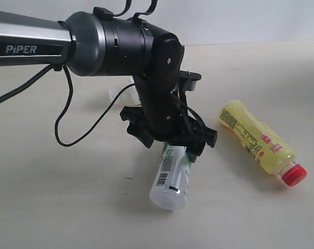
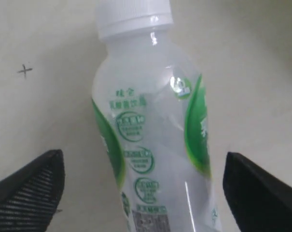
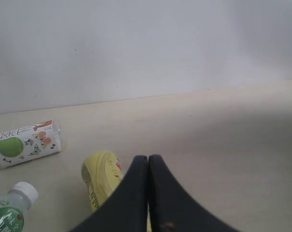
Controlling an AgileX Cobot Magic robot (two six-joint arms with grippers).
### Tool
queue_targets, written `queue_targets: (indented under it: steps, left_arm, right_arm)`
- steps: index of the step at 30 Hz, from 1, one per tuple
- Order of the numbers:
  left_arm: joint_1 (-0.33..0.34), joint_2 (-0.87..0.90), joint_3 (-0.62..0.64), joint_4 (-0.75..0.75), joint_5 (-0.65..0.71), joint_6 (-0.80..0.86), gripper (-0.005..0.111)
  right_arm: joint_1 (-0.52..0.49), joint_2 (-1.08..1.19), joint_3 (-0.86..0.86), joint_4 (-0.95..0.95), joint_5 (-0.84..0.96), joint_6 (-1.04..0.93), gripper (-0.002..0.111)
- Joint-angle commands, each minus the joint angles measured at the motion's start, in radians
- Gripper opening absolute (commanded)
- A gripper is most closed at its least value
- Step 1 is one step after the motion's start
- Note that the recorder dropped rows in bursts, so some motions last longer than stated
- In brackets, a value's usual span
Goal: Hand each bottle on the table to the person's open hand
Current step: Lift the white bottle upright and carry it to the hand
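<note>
My left gripper [image 1: 175,146] hangs open astride the white bottle [image 1: 169,181], which lies on the table [image 1: 68,207] near the red-capped yellow bottle [image 1: 255,137]; my arm [image 1: 32,31] reads "PiPER". Left wrist: fingers [image 2: 34,188] flank its green label [image 2: 196,125], not touching. Right wrist: my right gripper [image 3: 148,193] is closed and empty near the yellow bottle; the apple-label bottle [image 3: 25,142] lies beyond.

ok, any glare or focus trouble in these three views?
Exterior view: even soft light, weak shadows, one small glint on the white bottle; yellow bottle sharp. Left wrist view: bright streaks on that bottle's cap and body, left claw's fingers blurred. Right wrist view: shut right claw is a dark soft mass, no glare.
</note>
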Motion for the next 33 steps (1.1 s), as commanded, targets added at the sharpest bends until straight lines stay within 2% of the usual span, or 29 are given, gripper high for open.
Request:
queue_targets:
  steps: [1, 14, 16, 17, 19, 21, 26, 33]
  left_arm:
    - [-0.005, 0.031, 0.002, 0.004, -0.025, 0.004, 0.085]
    - [-0.005, 0.066, 0.002, -0.012, -0.022, 0.012, 0.083]
    - [-0.005, 0.066, 0.002, -0.012, -0.008, 0.018, 0.073]
    - [-0.005, 0.066, 0.002, -0.012, 0.001, 0.02, 0.063]
    - [-0.005, 0.066, 0.002, -0.013, 0.025, 0.02, 0.037]
    - [-0.005, 0.063, 0.002, -0.018, 0.052, 0.02, 0.003]
    - [-0.005, 0.002, -0.005, -0.019, 0.081, 0.027, 0.0]
    - [-0.005, -0.137, -0.11, -0.019, 0.052, -0.029, 0.0]
  right_arm:
    - [-0.004, -0.007, 0.005, -0.001, -0.001, -0.003, 0.0]
    - [-0.004, -0.007, 0.005, -0.001, -0.001, -0.003, 0.0]
    - [-0.004, -0.007, 0.005, -0.001, -0.001, -0.003, 0.0]
    - [-0.004, -0.007, 0.005, -0.001, -0.001, -0.003, 0.0]
    - [-0.004, -0.007, 0.005, -0.001, -0.001, -0.003, 0.0]
    - [-0.004, -0.007, 0.005, -0.001, -0.001, -0.003, 0.0]
    - [-0.004, -0.007, 0.005, -0.001, -0.001, -0.003, 0.0]
    - [-0.004, -0.007, 0.005, -0.001, -0.001, -0.005, 0.0]
